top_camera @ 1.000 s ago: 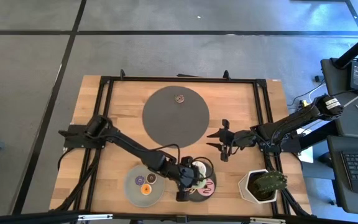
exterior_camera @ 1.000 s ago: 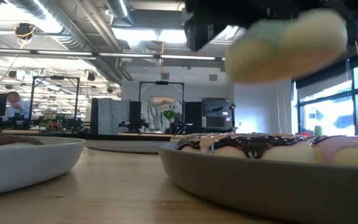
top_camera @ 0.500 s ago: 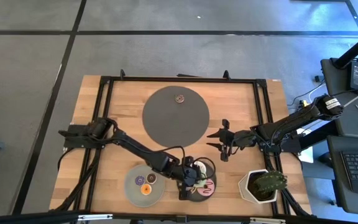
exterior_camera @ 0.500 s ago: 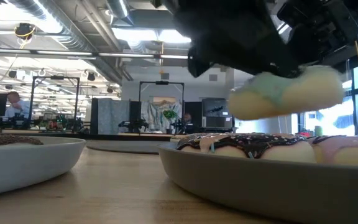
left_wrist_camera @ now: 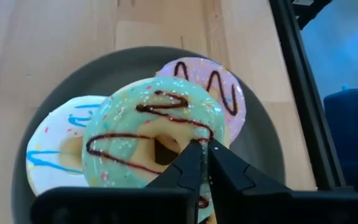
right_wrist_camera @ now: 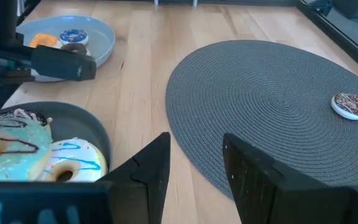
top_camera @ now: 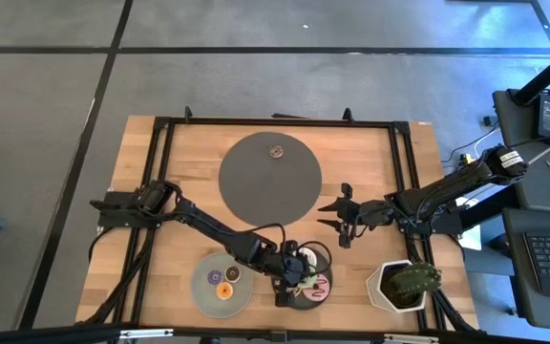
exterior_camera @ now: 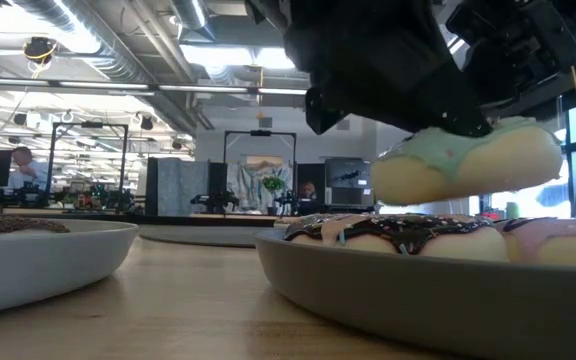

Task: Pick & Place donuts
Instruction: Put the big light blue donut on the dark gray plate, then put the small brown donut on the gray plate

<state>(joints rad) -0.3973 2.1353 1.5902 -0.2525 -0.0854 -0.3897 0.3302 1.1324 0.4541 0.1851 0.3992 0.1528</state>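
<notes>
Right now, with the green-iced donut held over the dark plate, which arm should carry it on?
The left. Its gripper is already shut on the green-iced donut with chocolate drizzle, above the dark round plate. The right gripper hangs open over bare wood, beside the grey woven mat.

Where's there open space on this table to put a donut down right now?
The round woven mat is nearly bare, with one small piece near its far edge. Bare wood lies between the mat and the light plate of mini donuts. The dark plate is crowded: the left gripper holds the green donut over the others there.
</notes>
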